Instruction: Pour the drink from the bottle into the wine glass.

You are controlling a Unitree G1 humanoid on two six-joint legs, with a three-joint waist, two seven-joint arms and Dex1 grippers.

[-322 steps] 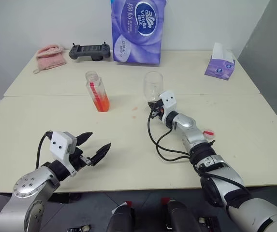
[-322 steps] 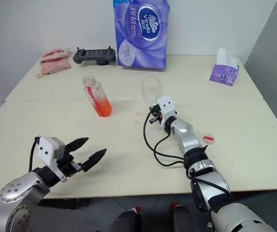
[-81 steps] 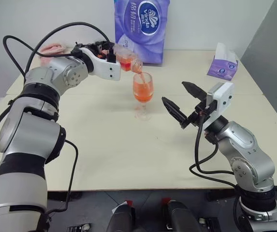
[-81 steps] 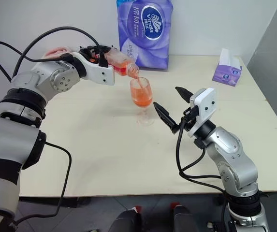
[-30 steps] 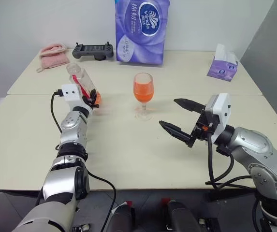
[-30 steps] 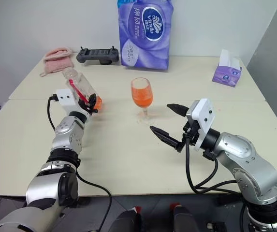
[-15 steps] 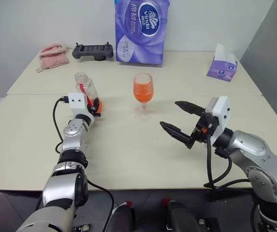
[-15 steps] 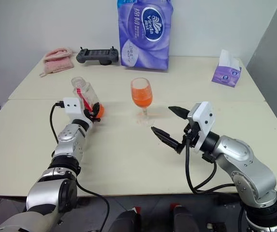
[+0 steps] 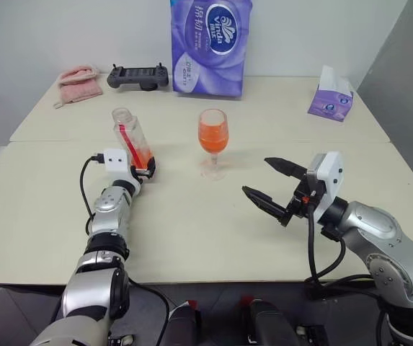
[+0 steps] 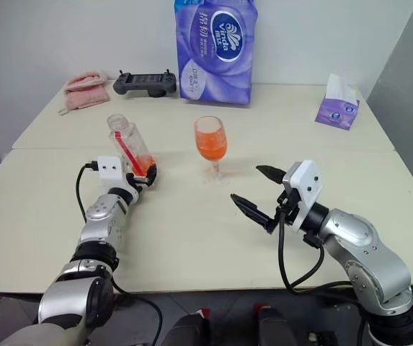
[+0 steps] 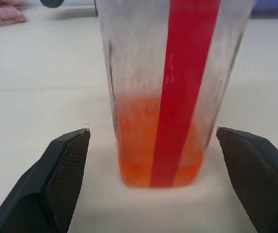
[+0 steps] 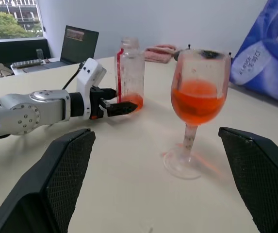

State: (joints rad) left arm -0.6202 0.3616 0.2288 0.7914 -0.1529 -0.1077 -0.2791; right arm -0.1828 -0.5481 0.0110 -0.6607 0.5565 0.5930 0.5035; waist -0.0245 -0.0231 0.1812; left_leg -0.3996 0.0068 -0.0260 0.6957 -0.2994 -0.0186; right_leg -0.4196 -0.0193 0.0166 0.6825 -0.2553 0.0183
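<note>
Now, bottle: upright on the table, a little drink left at its base, between the spread fingers of the left gripper.
Left gripper: apart, not clamping.
Wine glass: right of the bottle, well apart, holding orange drink.
Right gripper: fingers apart, empty, nearer the glass.
Judgement: pouring looks done; backing straight off should clear the bottle.

Bright, even light; soft shadows; left wrist close-up seems slightly blurred.

Left end effector reaches toward 12 o'clock, fingers spread apart. Right end effector points toward 10 o'clock, fingers wide apart.
</note>
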